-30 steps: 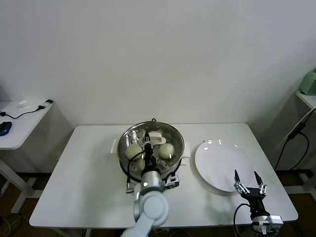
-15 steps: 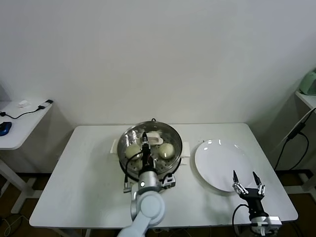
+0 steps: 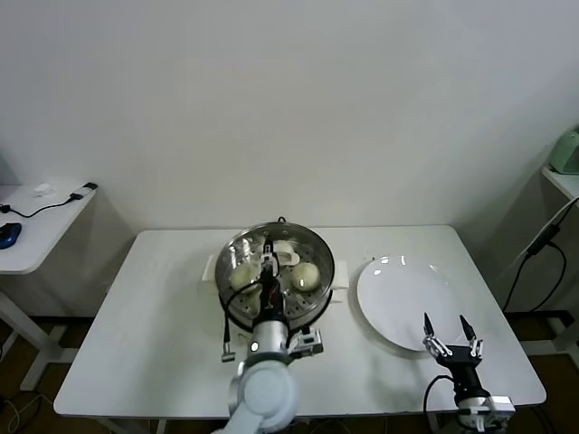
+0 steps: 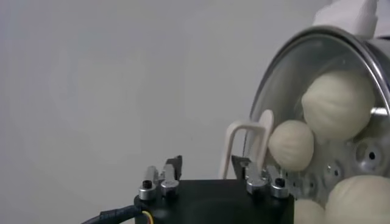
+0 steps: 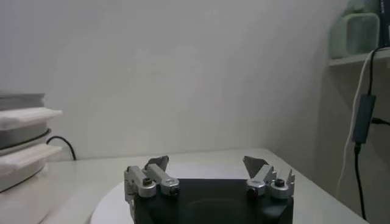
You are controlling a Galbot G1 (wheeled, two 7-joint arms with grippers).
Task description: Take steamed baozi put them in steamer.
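I count four baozi (image 4: 339, 105) in the steamer (image 3: 237, 256), plate (image 3: 398, 291) bare; left gripper (image 3: 270, 268) parted, empty; right gripper (image 3: 450, 336) wide, idle; loading looks finished.

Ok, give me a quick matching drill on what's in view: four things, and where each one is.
Things:
1. steamed baozi
2. plate
3. left claw
4. right claw

Places:
a. open, over the plate's near edge
b. inside the steamer
c. on the table, right of the steamer
d. open, at the steamer

Pairs: 1-b, 2-c, 3-d, 4-a
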